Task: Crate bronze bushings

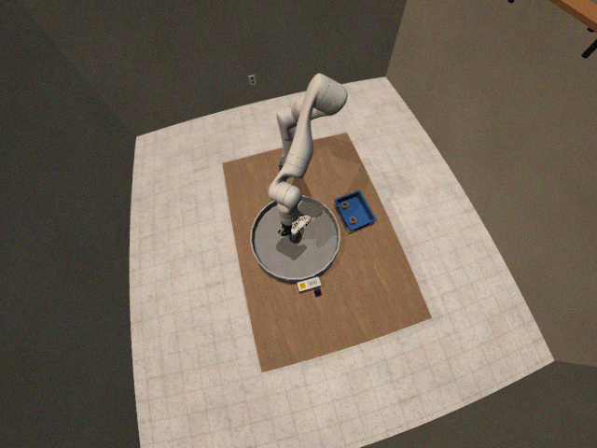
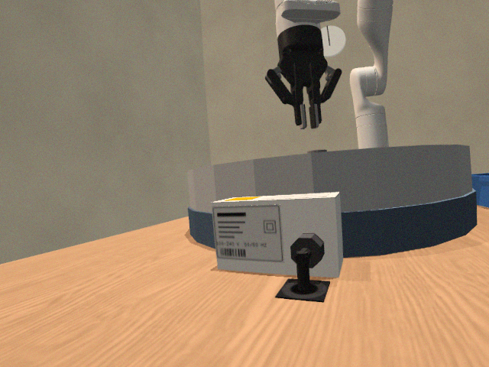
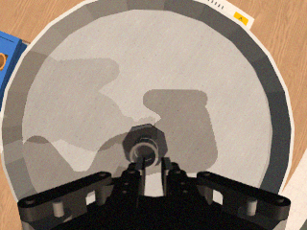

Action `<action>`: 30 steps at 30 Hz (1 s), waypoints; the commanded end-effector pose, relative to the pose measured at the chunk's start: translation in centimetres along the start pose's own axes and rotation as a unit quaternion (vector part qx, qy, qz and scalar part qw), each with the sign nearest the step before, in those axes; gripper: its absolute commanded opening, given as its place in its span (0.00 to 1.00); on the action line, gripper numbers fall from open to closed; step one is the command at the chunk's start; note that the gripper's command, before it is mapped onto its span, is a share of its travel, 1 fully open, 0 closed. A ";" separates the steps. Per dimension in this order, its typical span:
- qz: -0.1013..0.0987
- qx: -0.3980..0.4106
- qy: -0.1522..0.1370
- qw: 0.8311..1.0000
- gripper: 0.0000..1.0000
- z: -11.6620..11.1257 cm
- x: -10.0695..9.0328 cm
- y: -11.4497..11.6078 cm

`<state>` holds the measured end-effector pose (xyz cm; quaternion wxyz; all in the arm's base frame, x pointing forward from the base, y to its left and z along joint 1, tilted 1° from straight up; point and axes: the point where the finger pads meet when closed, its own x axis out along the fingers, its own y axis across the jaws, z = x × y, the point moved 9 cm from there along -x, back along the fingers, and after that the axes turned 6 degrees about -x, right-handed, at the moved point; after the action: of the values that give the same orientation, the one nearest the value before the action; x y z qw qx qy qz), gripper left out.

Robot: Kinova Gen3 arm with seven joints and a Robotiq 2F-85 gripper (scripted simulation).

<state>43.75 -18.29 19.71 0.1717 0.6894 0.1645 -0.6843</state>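
The grey turning table [image 1: 295, 241] stands on the wooden table top, and it also shows in the wrist view [image 3: 148, 83]. One dark grey steel bushing [image 3: 145, 146] lies near its middle; only its top shows over the rim in the exterior view [image 2: 317, 151]. My gripper [image 2: 308, 118] hangs well above that bushing, fingers pointing down, nearly together and empty; it also shows in the wrist view [image 3: 153, 172]. The blue crate [image 1: 355, 210] sits right of the turning table and holds two bronze bushings [image 1: 344, 204] [image 1: 353, 220]. I see no bronze bushing on the turning table.
A white control box [image 2: 276, 237] with a yellow patch stands against the turning table's front rim, with a black knob on a stalk [image 2: 306, 252] in front of it. The arm's base rises behind the turning table.
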 end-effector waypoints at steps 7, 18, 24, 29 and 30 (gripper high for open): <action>0.001 0.003 0.001 1.000 0.14 0.8 0.0 -0.4; 0.001 0.016 0.001 1.000 0.14 4.1 0.5 -2.3; 0.001 0.020 0.000 1.000 0.14 5.0 0.6 -2.8; 0.001 0.033 0.001 0.999 0.14 8.3 1.1 -4.7; 0.001 0.033 0.001 0.999 0.14 8.3 1.1 -4.7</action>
<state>34.79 -18.16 18.29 0.1546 0.6915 0.1430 -0.6910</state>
